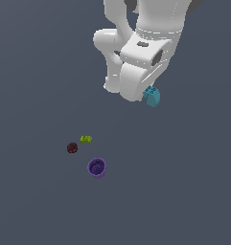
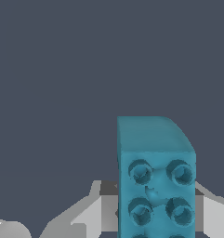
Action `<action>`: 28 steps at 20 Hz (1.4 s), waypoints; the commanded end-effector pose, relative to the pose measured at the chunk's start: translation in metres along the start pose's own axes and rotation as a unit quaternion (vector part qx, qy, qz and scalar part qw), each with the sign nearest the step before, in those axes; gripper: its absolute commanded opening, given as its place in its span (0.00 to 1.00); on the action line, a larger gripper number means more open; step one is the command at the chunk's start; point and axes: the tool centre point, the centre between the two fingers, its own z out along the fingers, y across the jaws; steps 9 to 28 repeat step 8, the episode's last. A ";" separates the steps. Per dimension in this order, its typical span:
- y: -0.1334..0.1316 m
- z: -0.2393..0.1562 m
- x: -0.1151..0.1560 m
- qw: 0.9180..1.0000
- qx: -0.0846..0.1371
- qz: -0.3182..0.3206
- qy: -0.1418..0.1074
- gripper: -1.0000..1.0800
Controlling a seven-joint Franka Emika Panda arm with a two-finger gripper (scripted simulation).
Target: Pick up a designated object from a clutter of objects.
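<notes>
Gripping the cyan brick point(image 1: 152, 97), the gripper point(image 1: 149, 94) hangs in the upper right of the exterior view, mostly hidden behind the white arm point(image 1: 136, 52). The wrist view shows the brick point(image 2: 156, 181) filling the lower right, its studded face toward the camera and its long axis running along the fingers point(image 2: 90, 216), which appear closed on it. A lime-green brick point(image 1: 86, 139), maroon ball point(image 1: 72, 148) and purple cup point(image 1: 97, 168) lie well apart at lower left.
</notes>
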 end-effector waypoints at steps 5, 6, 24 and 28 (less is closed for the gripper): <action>0.008 -0.018 -0.002 1.000 0.000 0.000 0.000 0.00; 0.009 -0.019 -0.002 1.000 0.000 0.000 0.000 0.00; 0.009 -0.019 -0.002 1.000 0.000 0.000 0.000 0.00; 0.009 -0.019 -0.002 1.000 0.000 0.000 0.000 0.00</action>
